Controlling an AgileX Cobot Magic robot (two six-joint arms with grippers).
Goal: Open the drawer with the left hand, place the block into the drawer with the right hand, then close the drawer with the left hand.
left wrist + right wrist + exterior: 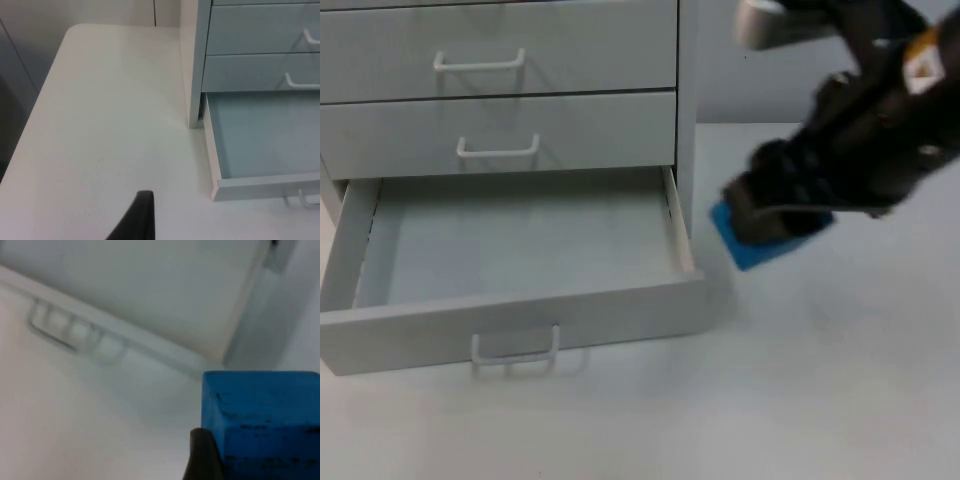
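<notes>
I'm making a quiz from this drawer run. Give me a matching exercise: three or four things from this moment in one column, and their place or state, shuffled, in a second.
Things:
1. bottom drawer
2. block
3. left hand
4. middle drawer

States:
A. shut
B. over bare table, left of the cabinet
C. pulled open, nothing inside
D. held by the right hand, right of the cabinet

Pairs: 1-C, 2-D, 3-B, 4-A
</notes>
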